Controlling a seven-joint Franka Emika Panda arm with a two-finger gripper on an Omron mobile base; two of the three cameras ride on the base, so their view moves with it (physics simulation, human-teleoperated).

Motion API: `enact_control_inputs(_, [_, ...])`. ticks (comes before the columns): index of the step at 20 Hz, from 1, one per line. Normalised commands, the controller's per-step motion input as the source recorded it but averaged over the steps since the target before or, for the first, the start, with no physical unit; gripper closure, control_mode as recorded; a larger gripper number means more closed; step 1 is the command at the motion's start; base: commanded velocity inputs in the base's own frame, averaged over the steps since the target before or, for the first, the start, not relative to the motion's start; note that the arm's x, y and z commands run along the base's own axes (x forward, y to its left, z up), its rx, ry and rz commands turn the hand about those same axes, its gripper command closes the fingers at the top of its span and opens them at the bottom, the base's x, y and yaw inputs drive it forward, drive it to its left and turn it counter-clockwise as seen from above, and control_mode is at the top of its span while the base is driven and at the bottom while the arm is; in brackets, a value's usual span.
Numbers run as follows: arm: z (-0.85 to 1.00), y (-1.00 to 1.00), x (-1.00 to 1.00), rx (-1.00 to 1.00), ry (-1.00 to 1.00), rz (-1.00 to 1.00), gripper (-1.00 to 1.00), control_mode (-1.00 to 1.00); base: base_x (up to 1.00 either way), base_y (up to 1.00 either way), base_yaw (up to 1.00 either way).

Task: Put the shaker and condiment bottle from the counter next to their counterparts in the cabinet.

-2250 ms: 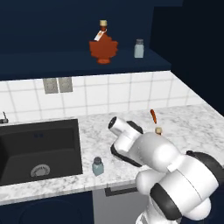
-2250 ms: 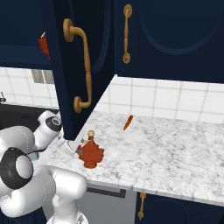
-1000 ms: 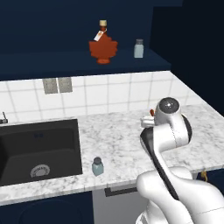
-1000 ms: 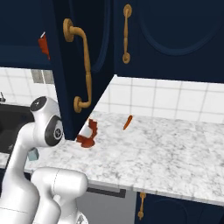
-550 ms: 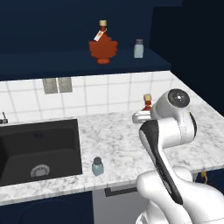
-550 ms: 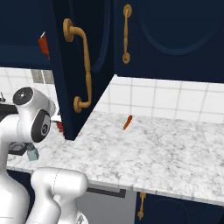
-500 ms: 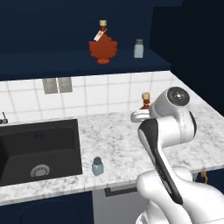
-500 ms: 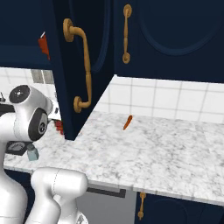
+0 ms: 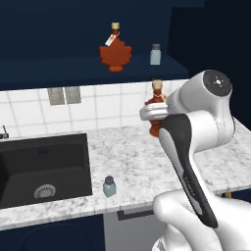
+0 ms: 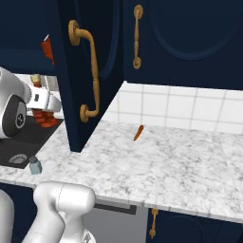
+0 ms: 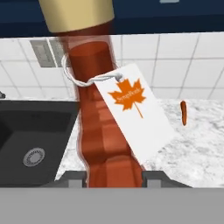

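Lifted higher off the counter (image 9: 122,162) now, syrup bottle (image 9: 156,105) pinched in the gripper (image 11: 113,177), heading for its twin (image 9: 115,51) at 11 o'clock. Shaker (image 9: 109,187) still waiting by the sink (image 9: 44,164).

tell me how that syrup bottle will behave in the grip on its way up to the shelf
The condiment bottle looks rigid and glassy, so probably stiff but slippery and breakable if dropped. The end effector grips it low on its narrow part with the tall neck and cork above, so it may pivot if jolted. Its flat leaf shape, like the counterpart on the shelf, suggests it could tip easily when set down.
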Motion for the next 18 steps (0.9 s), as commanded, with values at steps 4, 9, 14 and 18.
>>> enact_control_inputs(4, [0.68,0.38,-0.10,0.10,-0.02,0.12,1.00,-1.00,0.00,0.00,0.00])
enact_control_inputs(9, [0.10,0.75,-0.19,0.02,-0.05,0.17,1.00,-1.00,0.00,0.00,0.00])
enact_control_inputs(14, [0.58,0.34,-0.18,0.16,-0.13,0.07,1.00,-1.00,0.00,0.00,0.00])
enact_control_inputs(18, [0.49,0.16,-0.08,0.14,-0.13,0.01,1.00,-1.00,0.00,0.00,0.00])
